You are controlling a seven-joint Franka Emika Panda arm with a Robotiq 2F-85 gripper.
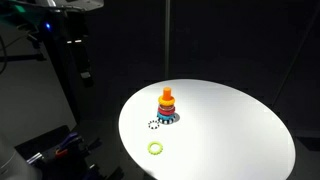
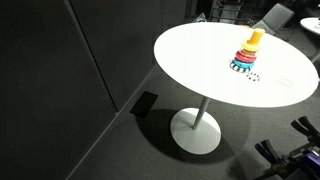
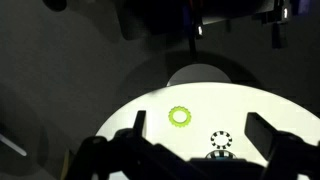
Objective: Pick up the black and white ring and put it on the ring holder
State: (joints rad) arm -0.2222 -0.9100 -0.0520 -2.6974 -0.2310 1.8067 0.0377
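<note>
The black and white ring (image 1: 154, 125) lies flat on the round white table (image 1: 235, 135), just in front of the ring holder (image 1: 167, 104). The holder is a peg with orange, red and yellow rings over a black and white base. Both also show in an exterior view, the ring (image 2: 253, 77) beside the holder (image 2: 249, 53). In the wrist view the ring (image 3: 220, 140) lies between and below my gripper's (image 3: 197, 115) two dark fingers. The gripper is open, empty and well above the table. The holder's striped base edge (image 3: 219, 155) barely shows there.
A yellow-green ring (image 1: 155, 148) lies nearer the table's edge, also in the wrist view (image 3: 180, 116). The table stands on a white pedestal foot (image 2: 195, 131). Dark equipment (image 1: 50, 150) sits beside the table; the surroundings are dark.
</note>
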